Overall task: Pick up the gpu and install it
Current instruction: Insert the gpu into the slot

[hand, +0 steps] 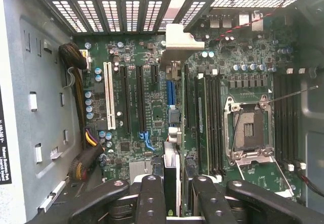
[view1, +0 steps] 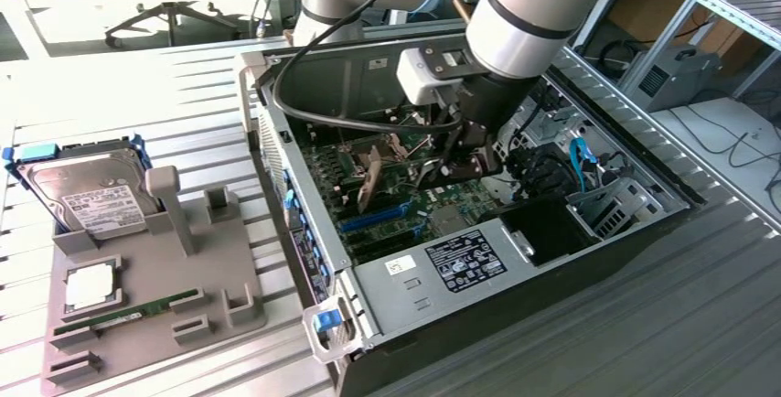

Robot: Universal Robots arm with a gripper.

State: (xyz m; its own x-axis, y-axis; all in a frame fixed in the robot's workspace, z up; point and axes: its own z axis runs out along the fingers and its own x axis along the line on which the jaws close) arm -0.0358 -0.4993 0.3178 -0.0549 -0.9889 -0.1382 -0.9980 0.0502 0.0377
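My gripper is down inside the open computer case, above the motherboard. It is shut on the gpu, a thin brownish card held on edge that reaches toward the case's rear panel. In the wrist view the black fingers clamp the card between them. The gpu runs edge-on away from the gripper, and its silver end bracket sits by the rear slot openings. It hangs over the blue expansion slot; I cannot tell whether its lower edge touches the slot.
A white slot and black slots lie beside the blue one, with RAM slots and the open CPU socket on the other side. Outside the case, a grey fixture carries a hard drive, a RAM stick and a chip.
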